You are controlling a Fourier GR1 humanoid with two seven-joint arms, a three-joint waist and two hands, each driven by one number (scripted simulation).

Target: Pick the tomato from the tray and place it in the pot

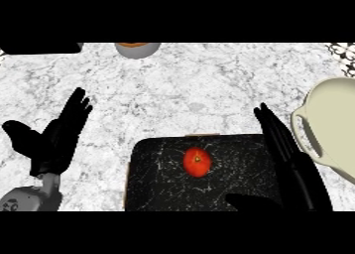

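Note:
A red tomato [197, 162] lies near the middle of a black marbled tray [158, 173] at the lower centre of the counter. A cream pot [341, 129] with a side handle stands at the right edge, partly cut off. My right hand [294, 168] is open over the tray's right side, fingers straight and pointing away from me, thumb spread toward the tomato but apart from it. My left hand [56, 136] rests open at the left, fingers up, away from the tray.
A grey bowl [137, 48] with something orange inside sits at the counter's far edge. A dark object [41, 47] lies at the far left corner. The white marbled counter [202, 89] stretches between tray and bowl.

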